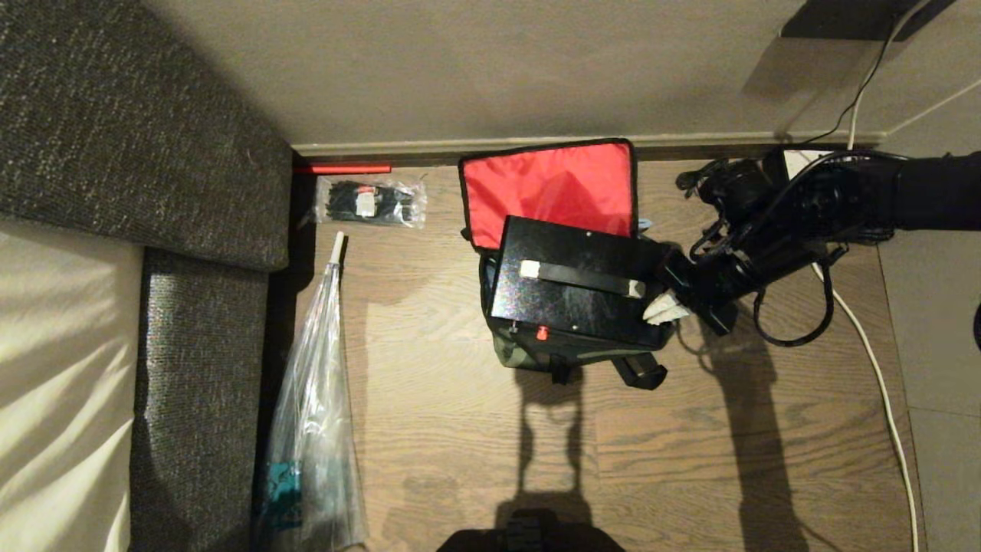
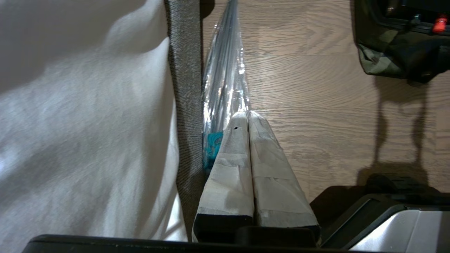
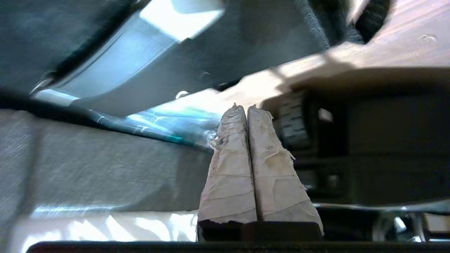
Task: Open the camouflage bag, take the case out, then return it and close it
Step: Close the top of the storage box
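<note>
I see the boxy camouflage bag (image 1: 529, 354) on the wooden floor (image 1: 475, 429), its lid with bright red lining flipped up near the wall. The shiny black hard case (image 1: 575, 284) with a black handle sits tilted on top of the open bag. My right gripper (image 1: 665, 308) is at the case's right end, its white taped fingers (image 3: 228, 168) pressed together, holding nothing. My left gripper (image 2: 248, 117) hangs beside the grey sofa (image 1: 153, 153), also pressed together, over a clear plastic umbrella (image 1: 314, 414).
</note>
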